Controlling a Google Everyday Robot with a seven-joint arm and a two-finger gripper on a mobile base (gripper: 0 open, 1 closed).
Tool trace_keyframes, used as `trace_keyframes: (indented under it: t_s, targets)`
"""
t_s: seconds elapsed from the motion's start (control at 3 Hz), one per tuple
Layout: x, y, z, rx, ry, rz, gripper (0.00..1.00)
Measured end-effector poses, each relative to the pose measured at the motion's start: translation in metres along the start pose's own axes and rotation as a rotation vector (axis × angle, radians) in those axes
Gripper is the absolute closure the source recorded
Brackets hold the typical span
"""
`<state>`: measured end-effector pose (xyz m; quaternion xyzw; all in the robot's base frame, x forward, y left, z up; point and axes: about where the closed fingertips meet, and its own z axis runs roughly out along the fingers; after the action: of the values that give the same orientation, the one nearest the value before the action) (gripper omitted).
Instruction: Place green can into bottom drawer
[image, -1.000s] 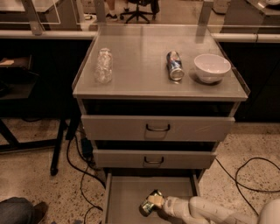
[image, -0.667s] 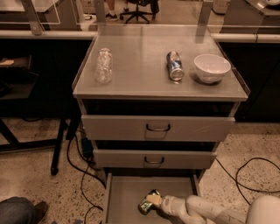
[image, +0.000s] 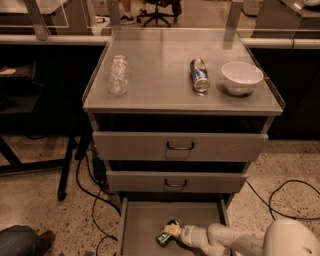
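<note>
Gripper (image: 171, 232) sits low inside the open bottom drawer (image: 137, 225), fingers closed on the green can (image: 162, 240); release and withdrawal not yet done.

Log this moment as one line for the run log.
phase: place | gripper: inside open bottom drawer, against green can | green can: tilted, over drawer floor | release: not confirmed
</note>
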<state>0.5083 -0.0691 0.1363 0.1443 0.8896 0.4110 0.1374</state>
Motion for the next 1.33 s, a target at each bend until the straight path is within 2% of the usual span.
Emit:
trace_keyframes:
  t_s: [0.67, 1.0, 1.33]
  targets:
    - [0.01, -0.012, 0.018, 0.005, 0.035, 0.027, 1.0]
    - [0.014, -0.009, 0.016, -0.037, 0.063, 0.038, 1.0]
    - [0.016, -0.007, 0.017, -0.045, 0.07, 0.038, 0.81]
